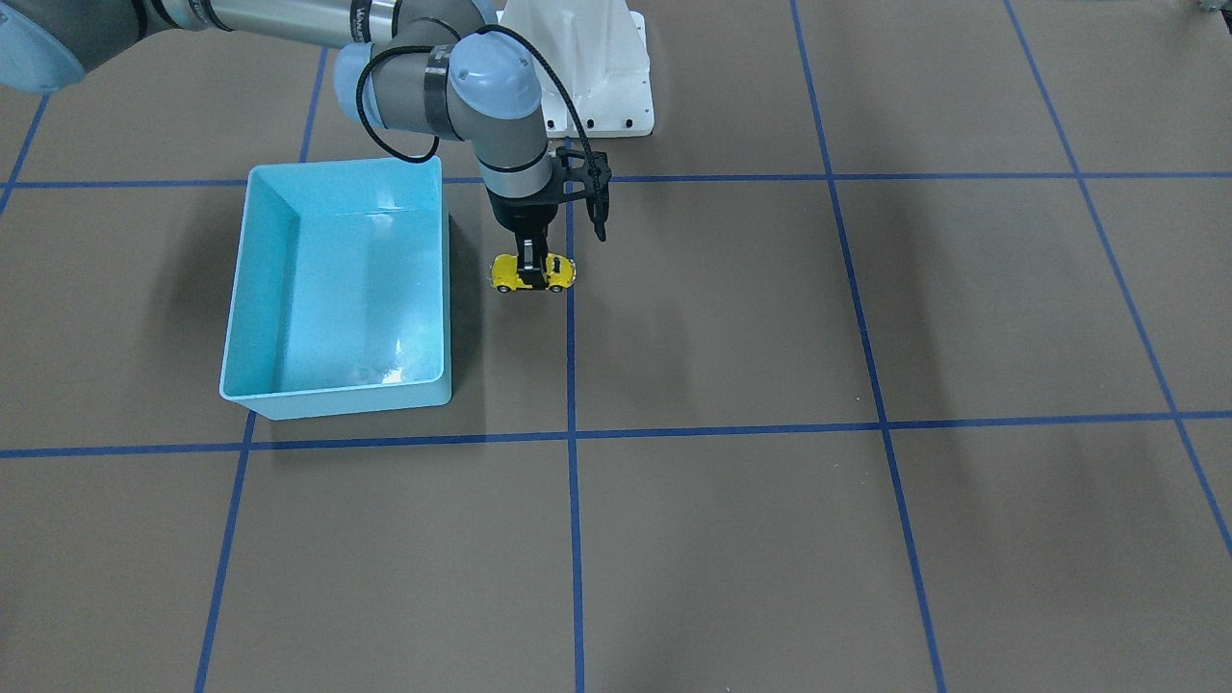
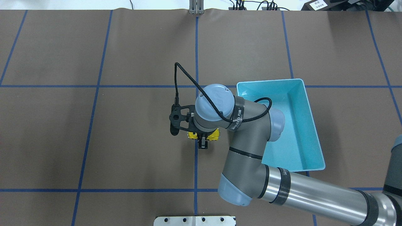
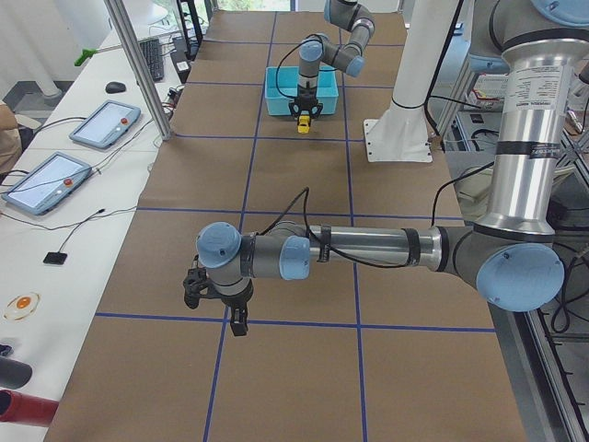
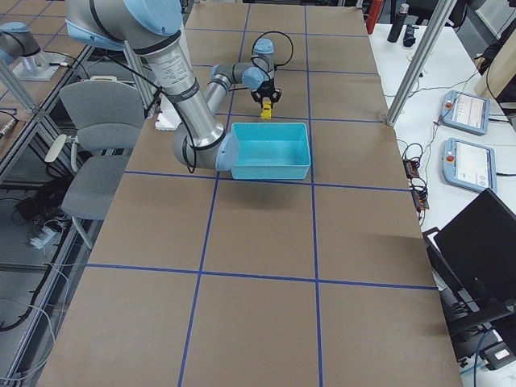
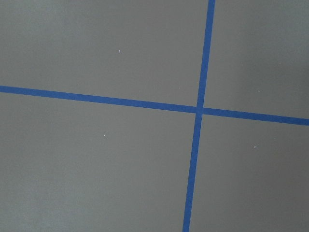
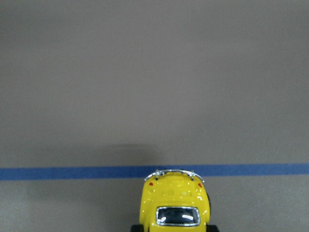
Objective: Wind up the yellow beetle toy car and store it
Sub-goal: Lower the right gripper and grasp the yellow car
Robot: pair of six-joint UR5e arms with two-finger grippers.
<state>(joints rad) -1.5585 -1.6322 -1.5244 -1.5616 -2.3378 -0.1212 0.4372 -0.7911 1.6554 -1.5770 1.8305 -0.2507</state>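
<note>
Near end, left gripper point(image 3: 238, 324) hangs over the table point(image 1: 770, 318), open or closed can't tell; farther off, right gripper point(image 1: 529, 274) clamped across yellow beetle toy car point(image 1: 559, 270) at a blue tape line point(image 1: 572, 366), just beside light-blue bin point(image 1: 252, 289), outside it.

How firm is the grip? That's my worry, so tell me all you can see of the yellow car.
The car is tiny, glossy yellow, Beetle-shaped, with black wheels, a dark chrome-rimmed rear window, chrome bumper and red tail lights. It is upright and level beside the bin, apart from it, one end over a blue tape line. The right gripper holds it from above, jaws shut across its middle. Its wheels are clear of the table.
</note>
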